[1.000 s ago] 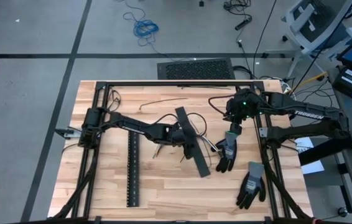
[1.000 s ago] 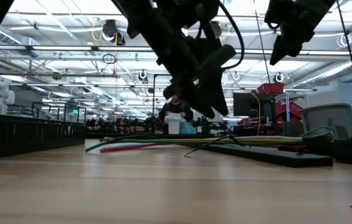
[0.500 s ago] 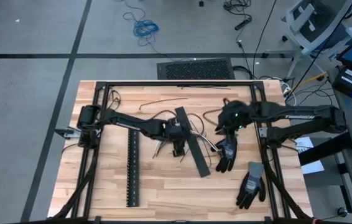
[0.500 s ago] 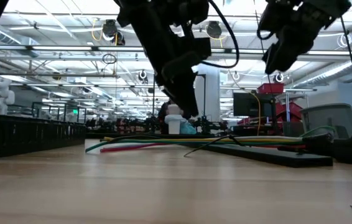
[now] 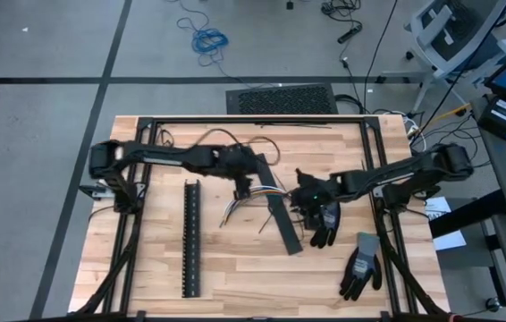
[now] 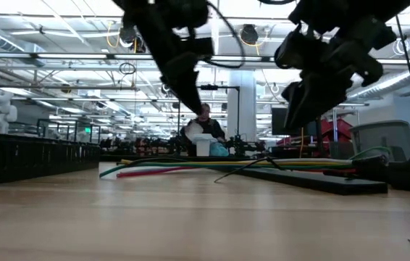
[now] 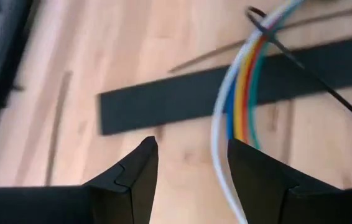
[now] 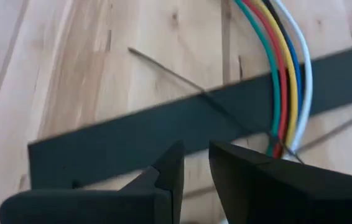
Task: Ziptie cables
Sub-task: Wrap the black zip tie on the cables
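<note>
The cables [image 5: 269,189], a loose bundle of thin multicoloured wires, lie across a slanted black strip [image 5: 280,219] at the table's middle. They also show in the left wrist view [image 7: 244,93], the right wrist view [image 8: 282,81] and the low view [image 6: 190,168]. My left gripper [image 5: 245,186] hangs open above the table, over the left part of the cables, with empty fingers [image 7: 191,163]. My right gripper [image 5: 303,195] hangs above the strip [image 8: 163,134], just right of the cables. Its fingers stand a narrow gap apart [image 8: 194,155] and hold nothing.
A black slotted strip [image 5: 192,237] lies lengthwise left of centre. Two dark gloves [image 5: 324,222] [image 5: 360,265] lie at the right. Thin dark strands lie near the cables [image 8: 163,68] and at the far side [image 5: 235,143]. A person shows far behind the table [image 6: 203,130].
My left gripper has risen and drawn back toward the table's far-left, off the slanted strip. My right gripper has come down and moved left and nearer, from beyond the glove to just right of the cables. The cables and strip have stayed put.
</note>
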You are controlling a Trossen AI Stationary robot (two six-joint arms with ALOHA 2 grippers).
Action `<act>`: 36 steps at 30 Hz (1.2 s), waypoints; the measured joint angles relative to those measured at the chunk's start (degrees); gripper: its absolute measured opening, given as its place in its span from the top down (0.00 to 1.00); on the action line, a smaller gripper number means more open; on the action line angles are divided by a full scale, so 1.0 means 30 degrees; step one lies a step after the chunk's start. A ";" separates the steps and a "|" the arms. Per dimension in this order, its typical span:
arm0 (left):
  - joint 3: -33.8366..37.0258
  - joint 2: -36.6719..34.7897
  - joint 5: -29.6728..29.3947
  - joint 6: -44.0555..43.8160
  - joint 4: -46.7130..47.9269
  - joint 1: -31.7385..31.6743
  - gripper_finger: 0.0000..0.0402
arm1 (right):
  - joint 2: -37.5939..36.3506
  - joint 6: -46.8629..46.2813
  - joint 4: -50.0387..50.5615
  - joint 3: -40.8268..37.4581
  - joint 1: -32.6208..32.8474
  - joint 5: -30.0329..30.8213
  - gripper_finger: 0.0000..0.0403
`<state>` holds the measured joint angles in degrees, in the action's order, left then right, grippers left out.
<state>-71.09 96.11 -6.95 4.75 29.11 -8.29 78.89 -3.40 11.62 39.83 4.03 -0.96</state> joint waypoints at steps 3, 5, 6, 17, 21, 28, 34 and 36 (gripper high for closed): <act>0.2053 -0.2245 0.0064 -0.0905 -0.1098 -0.0733 0.53 | 0.0768 0.0021 -0.0711 0.0015 0.0088 0.0866 0.84; 0.3342 -0.3788 -0.0042 -0.1475 -0.2442 -0.1073 0.53 | 0.1241 0.0484 -0.0801 0.0010 0.0059 0.1733 0.84; 0.3962 -0.4387 -0.0106 -0.1894 -0.2958 -0.1174 0.53 | 0.1483 0.0893 -0.0977 0.0007 0.0005 0.2169 0.84; 0.6753 -0.6793 0.0525 -0.3801 -0.7378 -0.0723 0.53 | 0.2115 0.2783 -0.0872 0.1363 -0.0587 0.4141 0.84; 0.7243 -0.5663 0.1318 -0.3556 -0.9232 -0.0027 0.53 | 0.1289 0.1925 0.3455 0.3468 -0.1572 0.7692 0.84; 0.6960 -0.1029 0.3548 -0.5985 -1.2867 0.1509 0.53 | -0.2413 0.0403 0.7988 0.4707 -0.4949 0.7667 0.84; 0.3738 0.2314 0.3315 -0.7387 -1.2698 0.2072 0.53 | -0.5970 0.0335 0.9862 0.4707 -0.6636 0.6745 0.84; 0.2419 0.3355 0.3028 -0.7497 -1.1801 0.2122 0.53 | -0.6668 0.0275 1.0307 0.4707 -0.6800 0.6662 0.84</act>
<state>-63.83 106.17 2.13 -17.74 -6.29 -1.92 58.89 -2.57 42.54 53.95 -16.37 19.03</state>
